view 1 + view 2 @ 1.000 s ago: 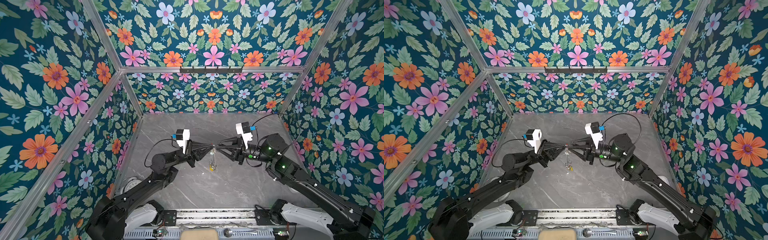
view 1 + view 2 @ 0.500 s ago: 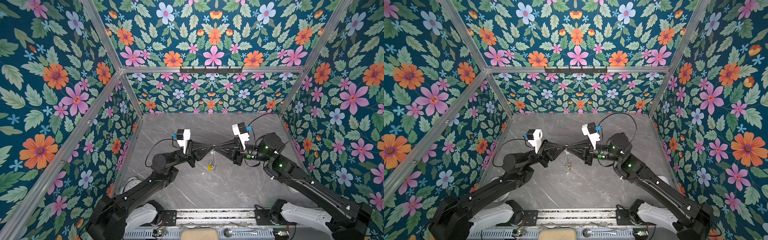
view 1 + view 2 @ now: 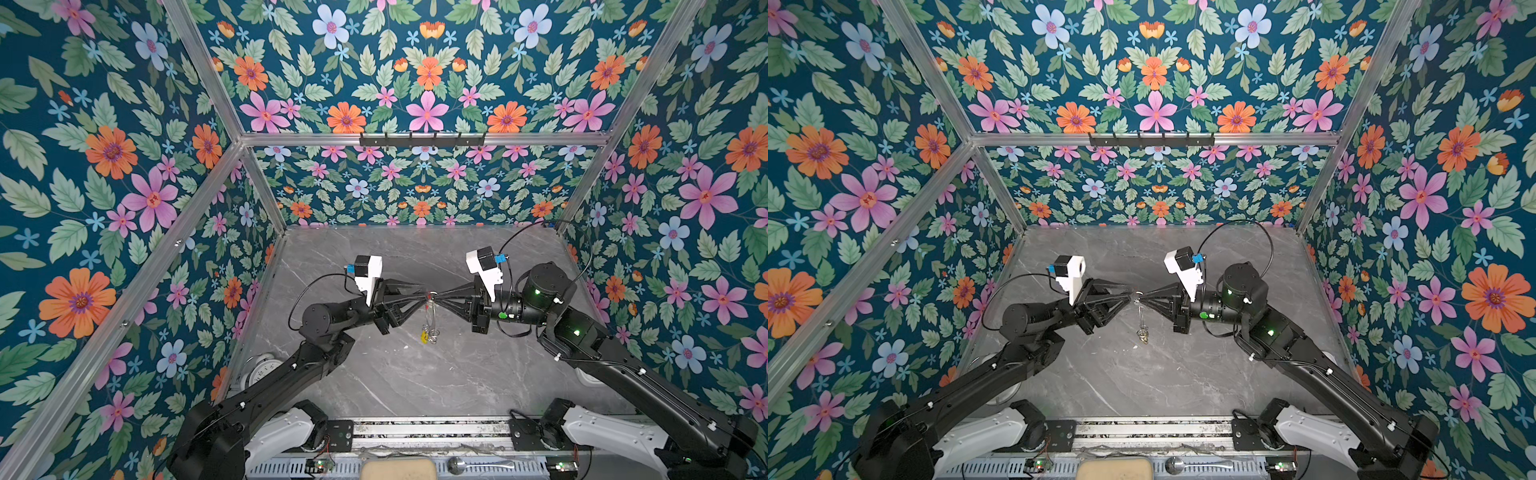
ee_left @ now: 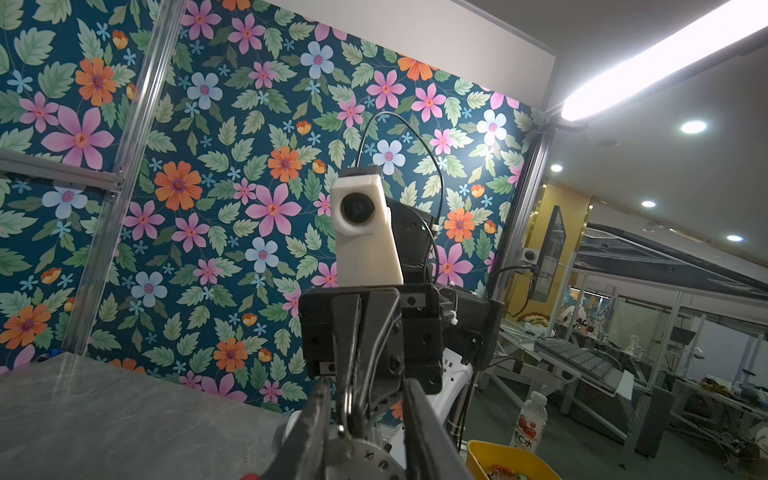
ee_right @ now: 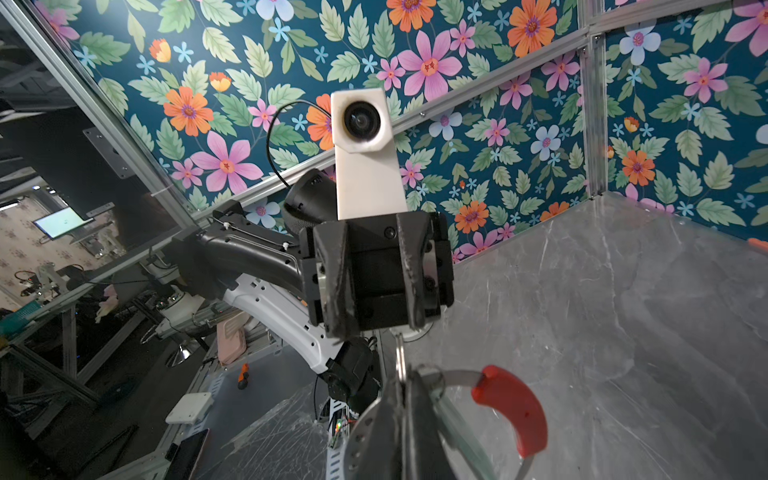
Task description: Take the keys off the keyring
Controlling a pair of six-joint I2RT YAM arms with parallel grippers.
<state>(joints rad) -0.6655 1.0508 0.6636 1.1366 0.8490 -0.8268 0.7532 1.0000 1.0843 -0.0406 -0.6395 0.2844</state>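
Note:
The keyring [image 3: 432, 316] hangs edge-on above the table's middle, a thin hoop in both top views [image 3: 1140, 316]. Its red section [image 5: 513, 409] shows in the right wrist view. The keys [image 3: 429, 334] dangle at its bottom, one with a yellow tag [image 3: 423, 337]. My right gripper [image 3: 437, 296] [image 5: 405, 374] is shut on a small silver ring [image 5: 400, 361] at the hoop's top. My left gripper [image 3: 427, 296] [image 4: 365, 390] faces it tip to tip. It is open, and its fingers [image 4: 318, 415] stand either side of that ring [image 4: 348, 403] and the right fingertips.
The grey marble table [image 3: 415, 382] is walled by floral panels on three sides. A white clock [image 3: 262, 368] lies at the front left corner. A black hook rail [image 3: 422, 139] is mounted high on the back wall. A spoon [image 3: 457, 465] rests on the front frame.
The right gripper has moved in to the hoop's top and shut on the small ring. The left gripper, shut before, has opened. The keyring still hangs in the same place.

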